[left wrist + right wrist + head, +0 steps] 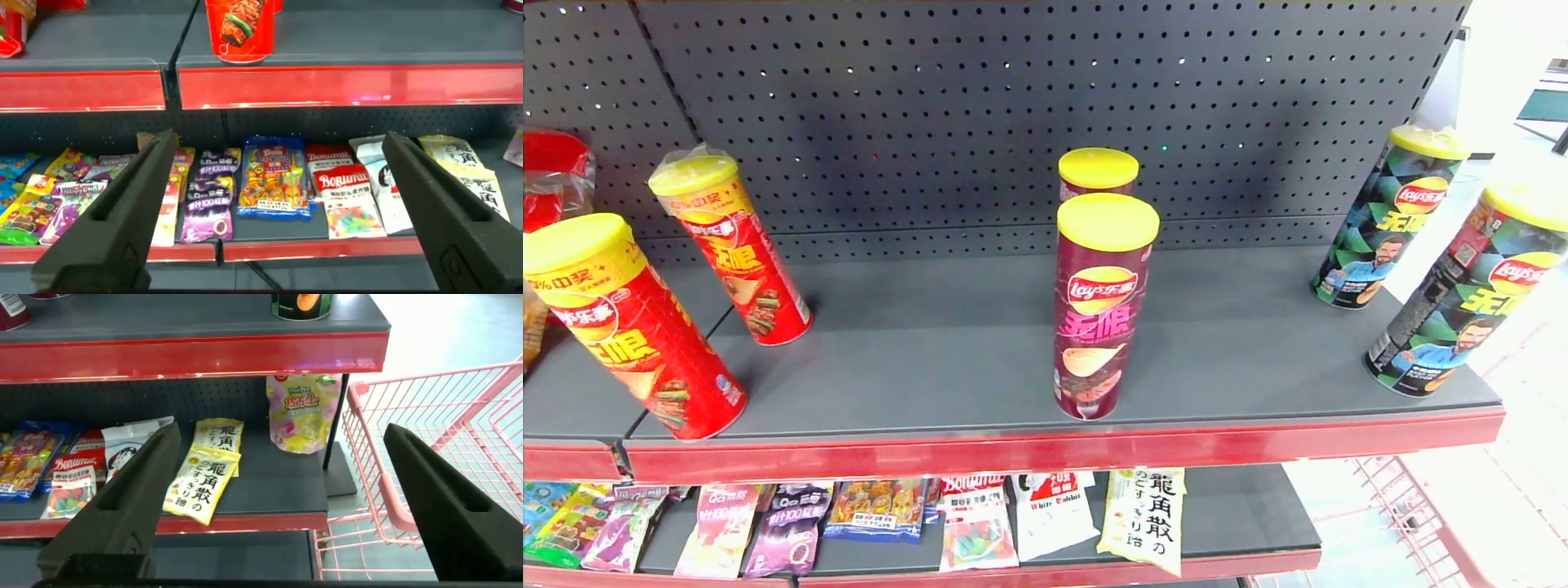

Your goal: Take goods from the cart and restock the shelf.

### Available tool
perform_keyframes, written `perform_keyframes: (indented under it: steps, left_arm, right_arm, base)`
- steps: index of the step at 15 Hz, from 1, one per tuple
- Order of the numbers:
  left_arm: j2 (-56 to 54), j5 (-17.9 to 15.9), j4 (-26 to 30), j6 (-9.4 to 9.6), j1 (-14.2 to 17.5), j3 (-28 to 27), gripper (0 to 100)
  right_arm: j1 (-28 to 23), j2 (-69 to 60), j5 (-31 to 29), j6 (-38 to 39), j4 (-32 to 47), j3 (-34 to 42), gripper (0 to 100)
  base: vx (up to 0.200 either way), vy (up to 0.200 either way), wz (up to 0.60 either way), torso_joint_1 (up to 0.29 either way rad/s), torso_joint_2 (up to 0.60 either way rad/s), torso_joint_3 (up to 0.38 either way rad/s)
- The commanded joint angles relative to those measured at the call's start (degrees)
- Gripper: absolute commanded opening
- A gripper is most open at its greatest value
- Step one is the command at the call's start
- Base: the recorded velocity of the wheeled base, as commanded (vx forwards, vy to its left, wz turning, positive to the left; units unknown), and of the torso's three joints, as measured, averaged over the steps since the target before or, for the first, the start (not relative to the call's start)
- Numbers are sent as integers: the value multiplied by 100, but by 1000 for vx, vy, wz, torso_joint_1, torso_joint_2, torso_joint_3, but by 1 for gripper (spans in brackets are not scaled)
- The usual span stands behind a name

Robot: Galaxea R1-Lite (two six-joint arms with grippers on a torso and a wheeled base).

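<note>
We see logos and bold characters on the red cans [629, 327] at nine o'clock, the maroon can [1098, 310] at centre and the dark cans [1466, 298] at three; snack bags [976, 523] at six carry labels.

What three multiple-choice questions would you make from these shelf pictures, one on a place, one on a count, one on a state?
1. Where is the pink cart relative to the upper shelf?
A. off its left end
B. off its right end, lower down
C. standing on it

2. How many maroon cans stand on that shelf?
A. one
B. two
C. four

3. What state is the left claw in?
A. shut on a can
B. shut on a bag
C. open, holding nothing

Answers:
1 B, the head view shows its pink wires past the shelf's right end.
2 B, one stands right behind the other.
3 C, its fingers stand wide apart, with snack bags beyond them.
</note>
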Motion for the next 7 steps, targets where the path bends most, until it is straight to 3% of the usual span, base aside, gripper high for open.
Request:
perform_keyframes:
  steps: [1,7]
  left_arm:
    - [7,4,-1,-1,0,-4,100]
    - [7,4,-1,-1,0,-4,100]
  right_arm:
    - [1,0,-3,2,-1,0,100]
    - [1,0,-73,11,-1,0,100]
  base:
    - [0,0,0,0,0,0]
    - [0,0,0,0,0,0]
